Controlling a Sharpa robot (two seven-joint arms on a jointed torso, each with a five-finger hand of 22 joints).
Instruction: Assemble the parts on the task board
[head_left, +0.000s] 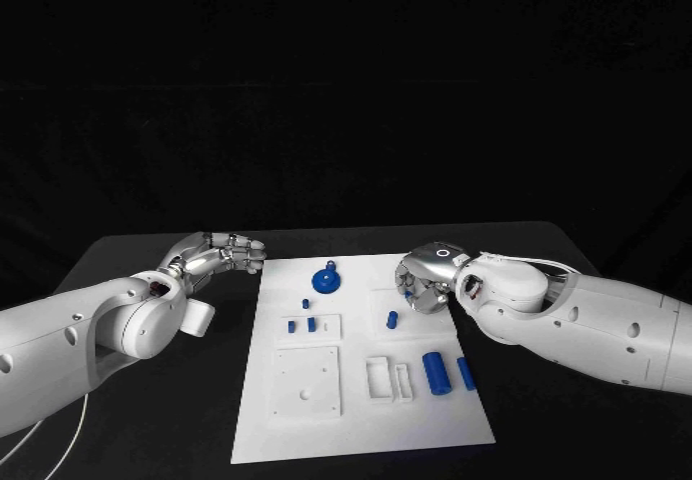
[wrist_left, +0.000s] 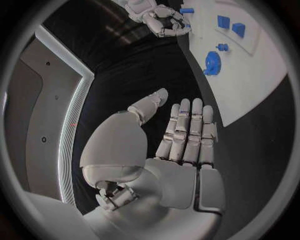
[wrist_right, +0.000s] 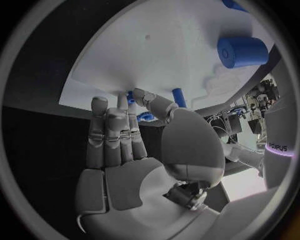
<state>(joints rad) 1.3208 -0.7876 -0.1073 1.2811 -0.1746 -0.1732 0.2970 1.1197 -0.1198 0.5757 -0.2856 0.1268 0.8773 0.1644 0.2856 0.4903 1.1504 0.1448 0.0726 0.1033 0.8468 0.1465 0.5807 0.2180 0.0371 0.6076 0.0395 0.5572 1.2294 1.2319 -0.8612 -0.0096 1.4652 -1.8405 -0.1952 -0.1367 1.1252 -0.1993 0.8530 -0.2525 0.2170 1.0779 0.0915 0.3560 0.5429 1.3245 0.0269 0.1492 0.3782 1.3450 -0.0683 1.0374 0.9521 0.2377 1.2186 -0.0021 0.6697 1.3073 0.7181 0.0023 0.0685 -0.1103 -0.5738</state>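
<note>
Black surface (head_left: 159, 400), matte and dark from edge to edge. Lying flat on its middle: white task board (head_left: 361, 425), long side running away from the robot. Board's far corners near the two hands: left hand (head_left: 216, 253) just off the far left corner, over bare black; right hand (head_left: 428, 278) at the far right edge, over the white. Between the hands, on the board, round blue part (head_left: 326, 281). Nearer the robot than the right hand, blue cylinder (head_left: 436, 372) and a slimmer blue rod (head_left: 466, 373) side by side.
</note>
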